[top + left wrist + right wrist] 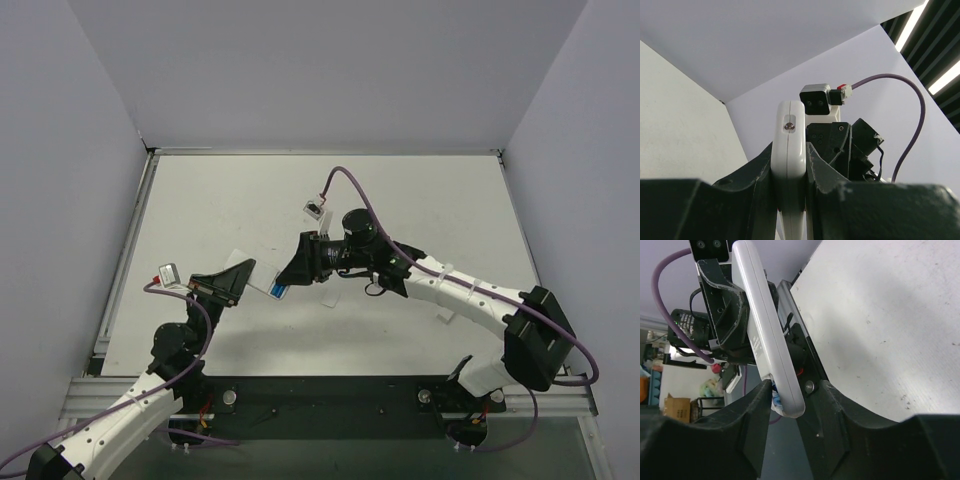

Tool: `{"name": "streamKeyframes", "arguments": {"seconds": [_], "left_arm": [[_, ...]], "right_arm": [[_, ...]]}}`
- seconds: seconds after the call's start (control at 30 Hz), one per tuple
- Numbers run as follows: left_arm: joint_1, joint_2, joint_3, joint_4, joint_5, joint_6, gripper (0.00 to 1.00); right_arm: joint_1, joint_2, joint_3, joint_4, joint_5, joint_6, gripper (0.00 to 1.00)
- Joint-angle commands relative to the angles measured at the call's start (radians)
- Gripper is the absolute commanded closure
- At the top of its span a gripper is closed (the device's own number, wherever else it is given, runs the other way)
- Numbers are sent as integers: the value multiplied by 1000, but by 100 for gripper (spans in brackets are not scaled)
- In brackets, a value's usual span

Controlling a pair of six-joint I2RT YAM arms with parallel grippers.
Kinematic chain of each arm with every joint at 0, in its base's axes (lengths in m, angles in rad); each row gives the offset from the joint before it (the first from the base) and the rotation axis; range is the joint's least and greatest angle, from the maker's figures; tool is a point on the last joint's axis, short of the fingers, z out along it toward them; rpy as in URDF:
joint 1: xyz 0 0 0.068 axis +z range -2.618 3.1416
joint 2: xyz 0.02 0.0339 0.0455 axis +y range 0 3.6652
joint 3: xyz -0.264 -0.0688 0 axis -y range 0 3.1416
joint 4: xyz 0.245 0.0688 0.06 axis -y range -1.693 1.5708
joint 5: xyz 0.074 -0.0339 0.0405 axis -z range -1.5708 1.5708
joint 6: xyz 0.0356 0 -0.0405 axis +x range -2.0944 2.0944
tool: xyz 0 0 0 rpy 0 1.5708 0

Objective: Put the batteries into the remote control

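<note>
The white surface (420,200) carries both arms, whose hands meet near its middle. We see the left hand (240,272) clenched on the remote control (765,335), grasping it by the two broad faces. In the left wrist view the remote control stands straight up out of that grasp. It rises beyond the fingertips, with a small metal screw in a recess near its far, rounded end. Beyond that end we see the right arm's wrist camera (816,98) with its purple cable (917,115).

The right hand (287,272) faces the left hand from the opposite side. Its fingers (752,415) stand apart, one on either side of the end of the remote control that points away from the left hand. We read this hand as closing. One finger lies against the edge of the remote control, while a dark gap separates the other finger from it.

The batteries (776,400) show as a small patch of bright blue at that same end of the remote control. The patch sits between the right hand's fingers, just beside the finger that touches. We cannot tell how many there are, nor whether they are seated.

A small white flat piece (330,298) lies on the surface just beside the right hand, on the side toward the arm bases.
</note>
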Motion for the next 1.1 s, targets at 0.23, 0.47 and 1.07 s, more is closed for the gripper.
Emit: {"name": "streamKeyframes", "arguments": {"seconds": [0.23,0.47,1.07], "left_arm": [[-4,-19,-73,146,-8,-28,100],[-4,-21,-67,179,-5,-24,100],[-2,-28,-82,18,-28,-13,100]], "right_arm": [[-26,21,-64,216,-71,135,85],[-29,32,-88,273,-70,176,95],[-36,-42,51,-31,-21,-37,47]]}}
